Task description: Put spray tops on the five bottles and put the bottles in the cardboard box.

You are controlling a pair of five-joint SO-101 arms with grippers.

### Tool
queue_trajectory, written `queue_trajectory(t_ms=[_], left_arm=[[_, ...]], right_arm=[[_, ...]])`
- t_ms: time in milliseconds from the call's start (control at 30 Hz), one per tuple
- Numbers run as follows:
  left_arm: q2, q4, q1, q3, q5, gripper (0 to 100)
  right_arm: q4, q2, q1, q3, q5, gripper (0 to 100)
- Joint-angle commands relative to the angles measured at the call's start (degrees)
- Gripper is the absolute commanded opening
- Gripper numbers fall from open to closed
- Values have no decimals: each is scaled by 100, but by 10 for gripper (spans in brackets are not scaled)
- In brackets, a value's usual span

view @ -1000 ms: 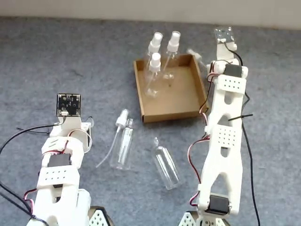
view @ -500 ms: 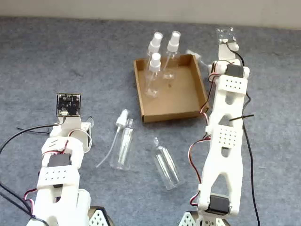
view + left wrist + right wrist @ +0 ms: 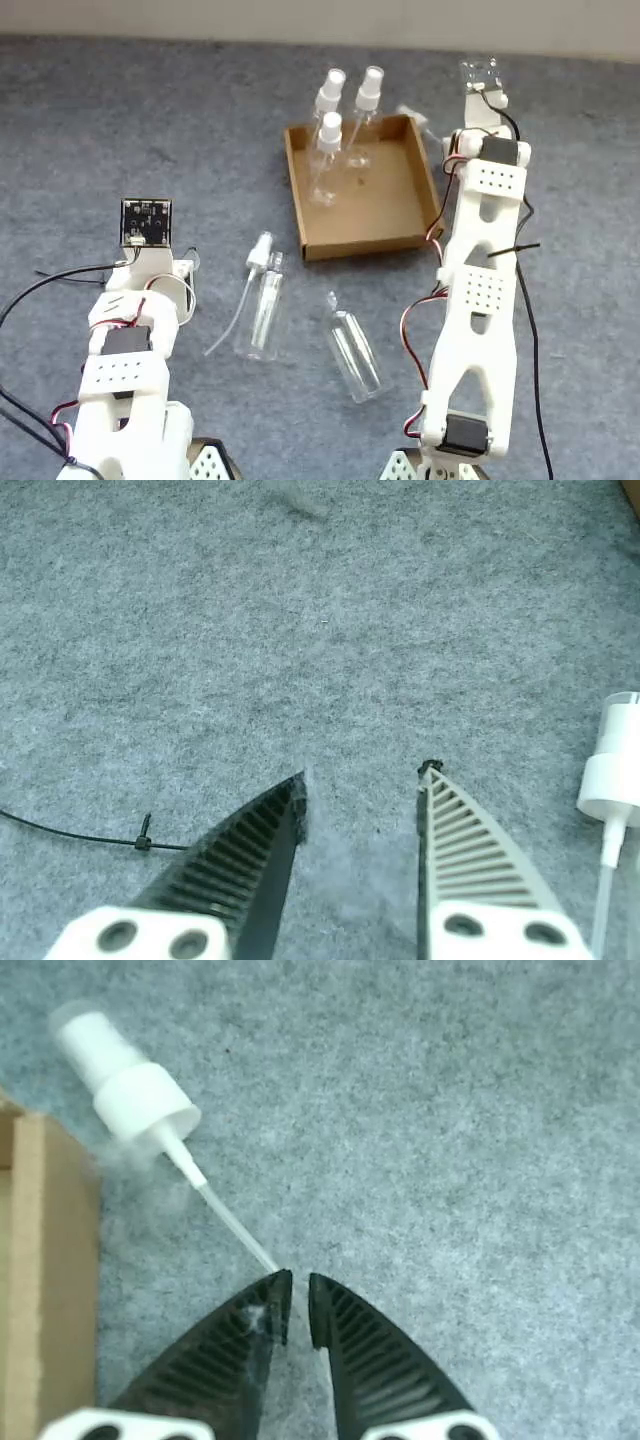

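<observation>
At cardboard box (image 3: 296,200): counting three capped bottles (image 3: 326,150) leaning in it, two bare bottles (image 3: 352,352) lying outside; noting right gripper (image 3: 298,1300) nearly closed, empty, at loose spray top (image 3: 135,1085), left gripper (image 3: 360,780) open

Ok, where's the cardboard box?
High view: the cardboard box lies at the far middle of the carpet, beside the right arm, holding three capped bottles.

- The white jointed right arm (image 3: 480,250) is stretched out along the side of the brown cardboard box (image 3: 296,190).
- Its wrist end, tipped with a small clear camera module (image 3: 478,72), now sits near the far edge of the grey felt table (image 3: 150,120).
</observation>
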Motion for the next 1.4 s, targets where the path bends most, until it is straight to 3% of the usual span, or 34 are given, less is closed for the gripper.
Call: queue_trajectory(t_ms=[0, 167, 400, 667, 867, 1067, 1367], left_arm=[[-57, -88, 84, -31, 44, 175], [-57, -88, 84, -31, 44, 175], [-57, -88, 84, -31, 44, 175], [-57, -88, 84, -31, 44, 175], [-57, -88, 84, -31, 44, 175], [-57, -88, 84, -31, 44, 175], [-57, -88, 84, -31, 44, 175]], right_arm=[[-75, -84, 66, -233, -9, 5], [-22, 303, 224, -286, 9, 5], [637, 681, 426, -295, 809, 5], [637, -57, 558, -303, 545, 9], [-391, -514, 497, -295, -334, 11], [-2185, -418, 338, -136, -782, 11], [-3090, 251, 110, -4, -985, 28]])
